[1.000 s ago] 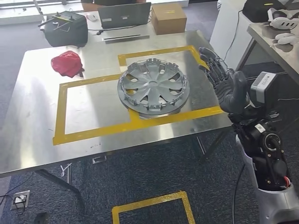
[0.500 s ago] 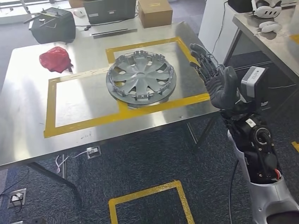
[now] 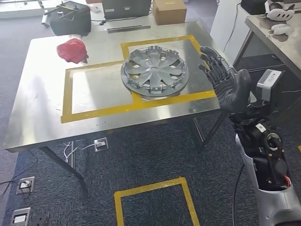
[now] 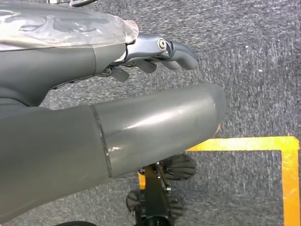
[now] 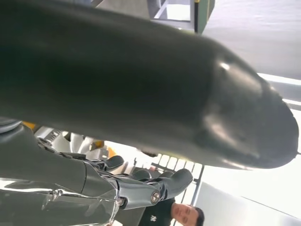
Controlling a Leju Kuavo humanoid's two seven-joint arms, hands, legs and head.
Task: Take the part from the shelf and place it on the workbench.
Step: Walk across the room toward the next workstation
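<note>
The part, a grey wheel cover (image 3: 155, 71), lies flat on the steel workbench (image 3: 42, 101), straddling the yellow tape outline (image 3: 106, 110). It sits to the left of the right hand (image 3: 223, 80) and apart from it, with bare tabletop between them. The right hand is raised beside the bench's right edge, fingers (image 3: 209, 63) spread apart and extended, holding nothing. The left hand (image 4: 106, 127) hangs over grey carpet beside a yellow floor marking (image 4: 289, 165); its fingers are extended with nothing in them. Farther left of the right hand, beyond the wheel cover, a red cloth (image 3: 73, 49) rests on the bench. A cardboard box (image 3: 170, 10) stands at the far edge.
</note>
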